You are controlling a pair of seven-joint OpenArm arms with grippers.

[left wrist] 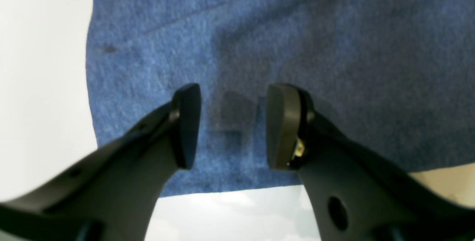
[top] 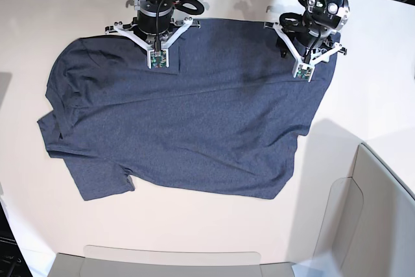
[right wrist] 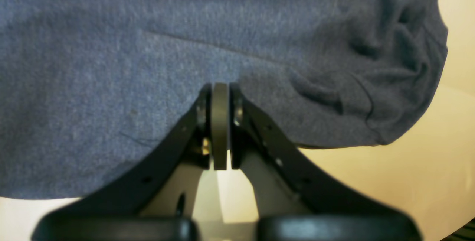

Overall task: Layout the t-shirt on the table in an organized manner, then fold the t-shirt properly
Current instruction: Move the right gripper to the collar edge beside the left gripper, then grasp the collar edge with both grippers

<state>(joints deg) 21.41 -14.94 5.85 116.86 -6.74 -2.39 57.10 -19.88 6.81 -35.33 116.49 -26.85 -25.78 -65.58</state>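
Base view is showing the t-shirt (top: 188,121) spreading flat on the table (top: 376,63); I am judging layout nearly done. My right gripper (right wrist: 220,122) is shut and empty above its far edge, my left gripper (left wrist: 232,126) hanging wide above; next I am needing its pinch

Heathered navy-blue t-shirt (top: 194,121), off-white table (top: 376,82), black tools, grey-beige bin wall (top: 382,225)

t-shirt (top: 188,121) lying spread mostly flat, dark heathered navy | sleeves bunching in wrinkles at base view's left | table (top: 194,231) off-white, smooth, showing bare all around the shirt's edges
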